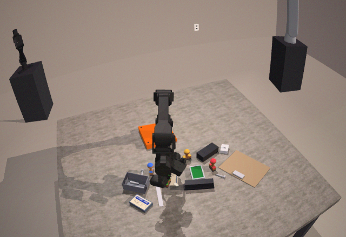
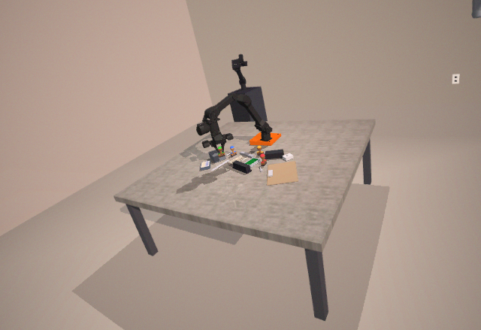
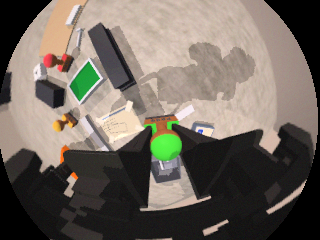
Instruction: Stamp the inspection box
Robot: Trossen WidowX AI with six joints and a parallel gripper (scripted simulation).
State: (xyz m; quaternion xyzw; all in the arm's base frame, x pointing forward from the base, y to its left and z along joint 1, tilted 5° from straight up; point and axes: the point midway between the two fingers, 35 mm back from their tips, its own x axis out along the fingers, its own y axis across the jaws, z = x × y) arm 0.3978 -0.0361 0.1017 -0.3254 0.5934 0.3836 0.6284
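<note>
While gripper (image 3: 166,160) clamps green-knobbed PASS stamp (image 3: 164,146), card (image 3: 115,126) lies just beside.

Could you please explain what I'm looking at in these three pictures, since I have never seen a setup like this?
It is one black robot arm bolted to an orange base plate on a grey table. One picture looks down from above, one from across the room, and the round one comes from a camera on the arm's wrist. At the arm's end is its tool, two fingers shut on a green-knobbed stamp. On the table lie a green ink pad, the card, red, yellow and blue stamps, a grey tray, two dark blocks, and a cardboard sheet.
</note>
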